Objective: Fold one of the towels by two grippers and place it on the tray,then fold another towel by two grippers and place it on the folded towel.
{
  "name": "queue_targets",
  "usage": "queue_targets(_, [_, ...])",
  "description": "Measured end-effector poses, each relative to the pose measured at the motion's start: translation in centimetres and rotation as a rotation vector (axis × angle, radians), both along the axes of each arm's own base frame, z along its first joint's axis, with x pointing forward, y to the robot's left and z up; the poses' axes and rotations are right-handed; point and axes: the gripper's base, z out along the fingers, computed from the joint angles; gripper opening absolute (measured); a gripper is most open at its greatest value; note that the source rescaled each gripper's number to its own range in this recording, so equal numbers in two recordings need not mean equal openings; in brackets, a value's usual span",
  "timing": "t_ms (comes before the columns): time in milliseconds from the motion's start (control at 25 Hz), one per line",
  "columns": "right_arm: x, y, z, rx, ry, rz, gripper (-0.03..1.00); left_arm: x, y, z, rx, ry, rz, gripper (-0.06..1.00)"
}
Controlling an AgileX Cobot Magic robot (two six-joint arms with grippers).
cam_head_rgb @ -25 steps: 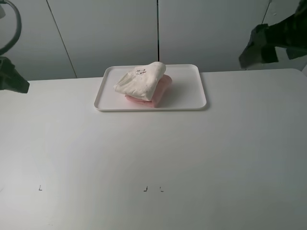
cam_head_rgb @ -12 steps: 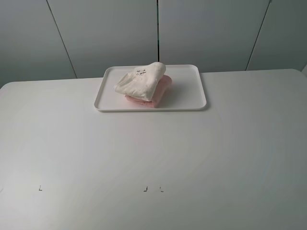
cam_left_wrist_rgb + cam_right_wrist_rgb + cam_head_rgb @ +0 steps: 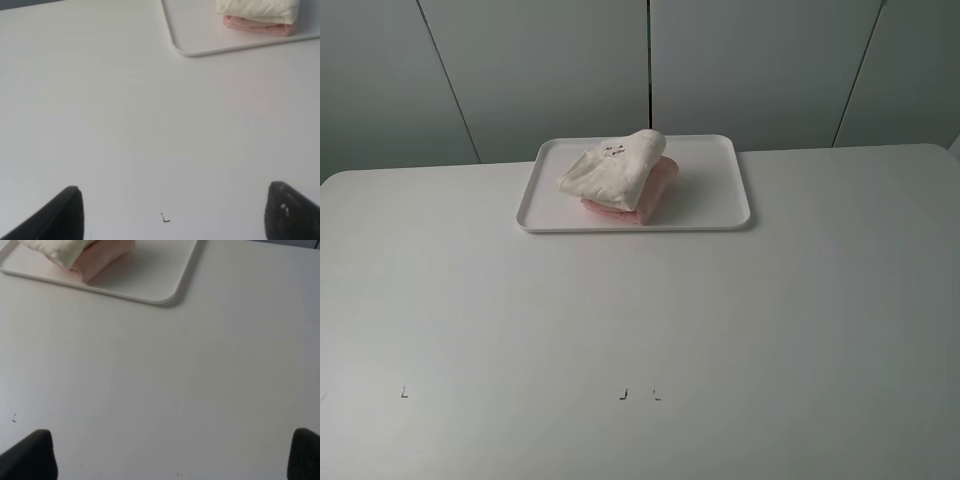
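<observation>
On the white tray (image 3: 715, 190) at the back middle of the table lies the folded pink towel (image 3: 660, 186), and the folded cream-white towel (image 3: 612, 170) rests on top of it. Both arms are out of the exterior high view. In the left wrist view my left gripper (image 3: 172, 212) stands open over bare table, well away from the tray (image 3: 192, 35) with the cream-white towel (image 3: 257, 7) on the pink towel (image 3: 260, 25). The right gripper (image 3: 170, 455) is open too, with nothing between its fingers, far back from the tray (image 3: 155, 275) and the pink towel (image 3: 102, 257).
The white table (image 3: 640, 320) carries a few small black corner marks (image 3: 623, 394) near its front. Grey wall panels (image 3: 650, 70) stand behind the table's far edge.
Both arms, seen at the left and right edges a second ago, have pulled out of the exterior high view. The stacked towels and the tray have not moved.
</observation>
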Motion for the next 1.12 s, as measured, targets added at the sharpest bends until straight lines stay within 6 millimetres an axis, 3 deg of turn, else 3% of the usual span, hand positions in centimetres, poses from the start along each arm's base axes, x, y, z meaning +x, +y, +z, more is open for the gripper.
queue_targets(400, [-1.8,-0.6,-2.1,0.028,-0.088,0.0,1.0,-2.5,0.2,-3.0,-0.029,-0.084,0.001,0.94])
queue_targets(680, [-0.8,-0.2,-3.0,0.018,-0.12,0.025,1.0,-2.5,0.2,-3.2,-0.048,-0.109,0.008,0.94])
queue_targets(1120, [-0.8,-0.1,-2.9,0.02,-0.138,0.034,1.0,-2.5,0.3,-3.2,-0.071,-0.104,0.024,0.94])
